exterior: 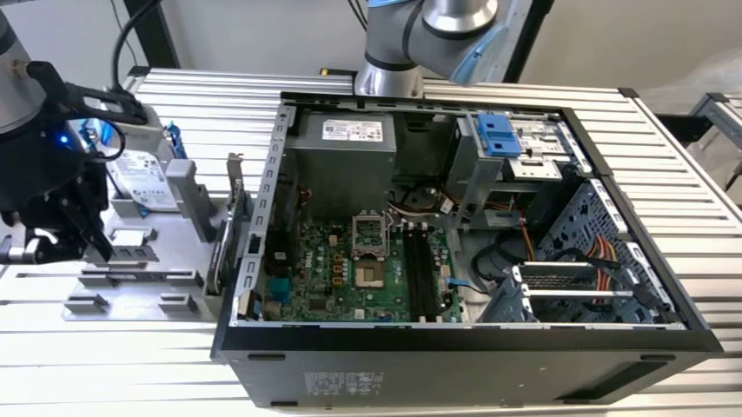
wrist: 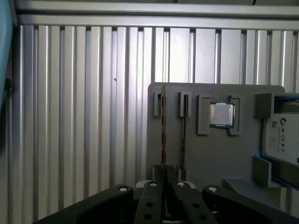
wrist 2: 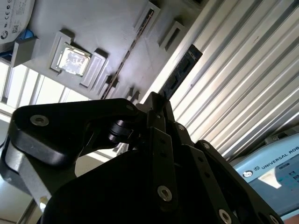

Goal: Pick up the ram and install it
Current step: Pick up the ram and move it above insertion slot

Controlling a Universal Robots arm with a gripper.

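Ram (wrist 2: 181,69) pinched in gripper (wrist 2: 157,100), sticking out past fingertips, beside grey tray (wrist 2: 88,23).

Table (wrist: 70,116) silver, ribbed stripes; tray (wrist: 205,158) plain grey; ram (wrist 2: 183,71) near-black; gripper (wrist 2: 158,100) black; case (exterior: 464,365) black; motherboard (exterior: 336,278) green; drive latch (exterior: 496,135) blue; hard drive (wrist: 282,135) silver, white label, blue rails; processor (wrist: 221,115) silver.
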